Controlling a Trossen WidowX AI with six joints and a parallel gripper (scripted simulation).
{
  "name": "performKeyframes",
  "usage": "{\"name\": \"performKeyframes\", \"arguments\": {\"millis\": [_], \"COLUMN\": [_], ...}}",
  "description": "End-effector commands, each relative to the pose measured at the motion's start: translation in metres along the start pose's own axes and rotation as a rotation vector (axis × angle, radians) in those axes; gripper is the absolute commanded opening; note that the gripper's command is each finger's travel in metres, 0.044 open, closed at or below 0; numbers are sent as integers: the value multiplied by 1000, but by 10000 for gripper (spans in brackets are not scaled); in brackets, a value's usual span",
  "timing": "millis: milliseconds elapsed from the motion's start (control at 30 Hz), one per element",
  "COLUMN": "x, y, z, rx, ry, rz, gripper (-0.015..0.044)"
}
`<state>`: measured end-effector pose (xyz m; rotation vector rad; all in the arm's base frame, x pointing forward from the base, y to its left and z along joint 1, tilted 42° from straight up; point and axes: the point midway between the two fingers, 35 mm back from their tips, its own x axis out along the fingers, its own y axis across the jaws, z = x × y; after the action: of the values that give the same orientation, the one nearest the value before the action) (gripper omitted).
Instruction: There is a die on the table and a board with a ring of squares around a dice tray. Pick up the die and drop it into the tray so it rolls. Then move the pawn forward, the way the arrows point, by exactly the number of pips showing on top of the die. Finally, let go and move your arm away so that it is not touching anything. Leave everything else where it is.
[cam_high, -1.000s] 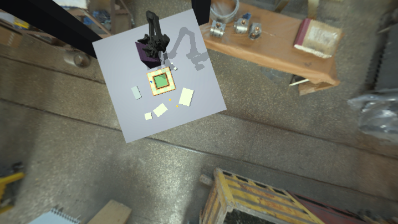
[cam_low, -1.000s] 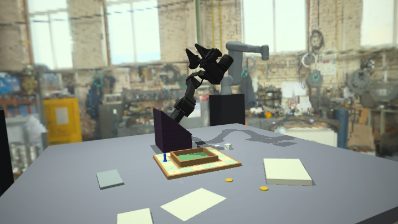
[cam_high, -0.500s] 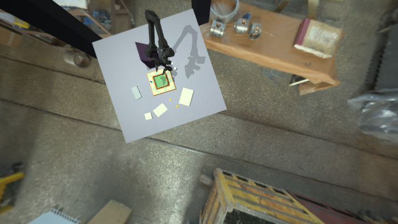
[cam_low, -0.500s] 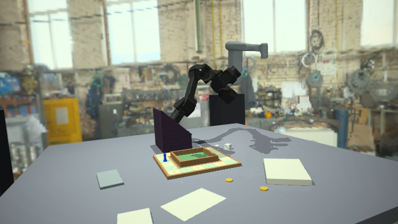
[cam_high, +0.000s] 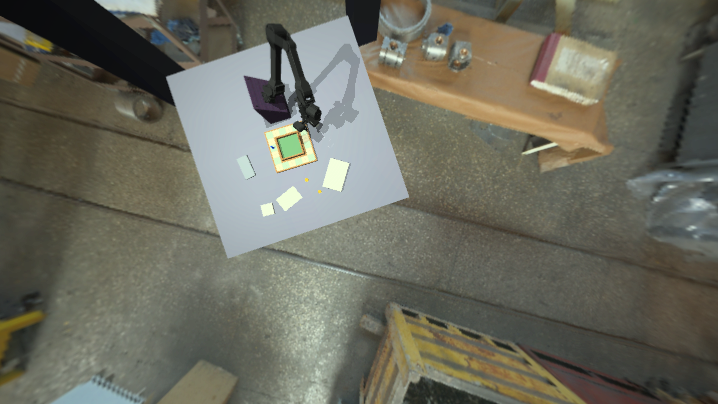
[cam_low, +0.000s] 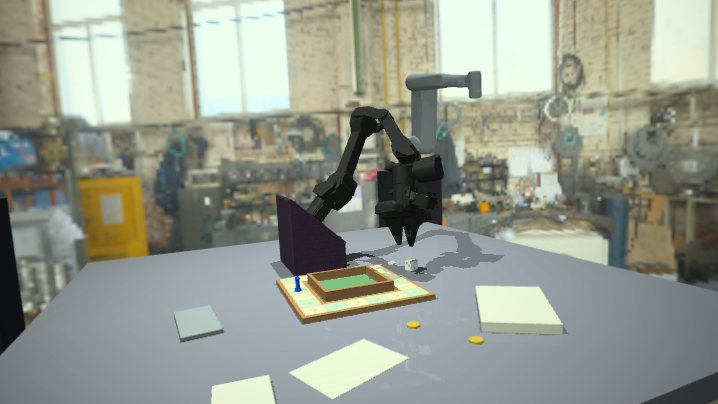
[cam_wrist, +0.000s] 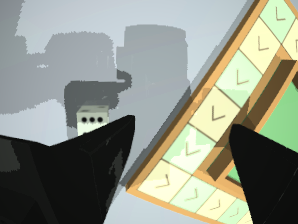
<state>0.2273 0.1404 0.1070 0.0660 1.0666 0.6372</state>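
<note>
The white die (cam_low: 411, 264) (cam_wrist: 86, 122) stands on the table beside the board (cam_high: 296, 164) (cam_low: 369, 307) (cam_wrist: 215, 107). The wrist view shows a row of three pips on one face; the rest is behind a finger. My gripper (cam_high: 308, 126) (cam_low: 405, 245) (cam_wrist: 182, 127) is partly open and empty, pointing down above the table near the die. In the wrist view the die lies behind the left finger, not between the fingertips. The brown-walled tray (cam_high: 293, 158) (cam_low: 359, 290) with its green floor is empty. The blue pawn (cam_high: 272, 147) (cam_low: 297, 284) stands on a square on the board's left side.
A dark purple wedge (cam_high: 258, 97) (cam_low: 311, 241) is at the arm's base. A thick cream block (cam_high: 336, 174) (cam_low: 519, 309), two yellow discs (cam_high: 306, 179) (cam_low: 475, 340), cream sheets (cam_high: 289, 198) (cam_low: 348, 369) and a grey-green slab (cam_high: 246, 166) (cam_low: 198, 322) lie around the board.
</note>
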Motion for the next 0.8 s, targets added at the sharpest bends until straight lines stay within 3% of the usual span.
{"name": "performKeyframes", "arguments": {"millis": [0,767], "x": [4,30], "y": [42,58], "z": [-15,-19], "rx": [-2,3], "ry": [129,156], "rz": [231,274], "gripper": [275,275]}}
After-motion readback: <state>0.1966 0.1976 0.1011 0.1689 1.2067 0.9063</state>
